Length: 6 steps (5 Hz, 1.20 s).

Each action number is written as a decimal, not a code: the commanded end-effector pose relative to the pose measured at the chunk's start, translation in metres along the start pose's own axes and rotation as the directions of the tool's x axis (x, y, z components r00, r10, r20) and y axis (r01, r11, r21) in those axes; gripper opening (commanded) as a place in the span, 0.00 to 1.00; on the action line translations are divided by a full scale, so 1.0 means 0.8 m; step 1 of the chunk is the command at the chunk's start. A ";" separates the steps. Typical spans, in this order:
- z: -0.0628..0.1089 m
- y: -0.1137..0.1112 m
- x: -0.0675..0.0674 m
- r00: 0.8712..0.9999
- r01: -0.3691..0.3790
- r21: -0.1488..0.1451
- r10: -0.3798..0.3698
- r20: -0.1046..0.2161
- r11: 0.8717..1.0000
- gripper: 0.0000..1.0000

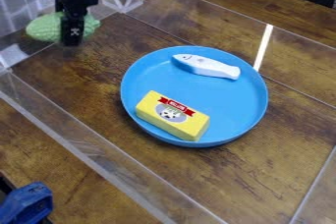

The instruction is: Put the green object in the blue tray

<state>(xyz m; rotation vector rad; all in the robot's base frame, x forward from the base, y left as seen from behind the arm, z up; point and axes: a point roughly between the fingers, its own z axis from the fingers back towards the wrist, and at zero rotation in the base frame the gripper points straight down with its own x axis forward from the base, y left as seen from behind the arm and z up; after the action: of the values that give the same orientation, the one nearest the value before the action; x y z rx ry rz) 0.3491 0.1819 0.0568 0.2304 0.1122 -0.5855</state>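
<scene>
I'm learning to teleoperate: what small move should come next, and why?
Probably carry the green object sideways toward the blue tray, because the fingers seem to have it gripped above the wood, well off to the tray's side.

Smooth blue plastic tray (234,95) on a brown wood table (79,95).

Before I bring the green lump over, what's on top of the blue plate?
On the blue plate sit a yellow box and a white toy fish. The patches beneath both are covered and can't be seen.
</scene>
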 end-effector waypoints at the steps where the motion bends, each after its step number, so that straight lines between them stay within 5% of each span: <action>1: 0.076 0.018 0.010 0.999 -0.018 0.106 0.013 0.044 0.994 0.00; 2: 0.104 0.019 0.010 0.998 -0.051 0.115 0.048 0.031 0.992 0.00; 6: 0.175 -0.013 0.046 0.993 -0.109 0.180 0.097 0.074 0.978 0.00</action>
<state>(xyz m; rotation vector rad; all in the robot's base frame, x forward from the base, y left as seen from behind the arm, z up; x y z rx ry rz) 0.3779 0.1231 0.1460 0.3454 0.0769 -0.5123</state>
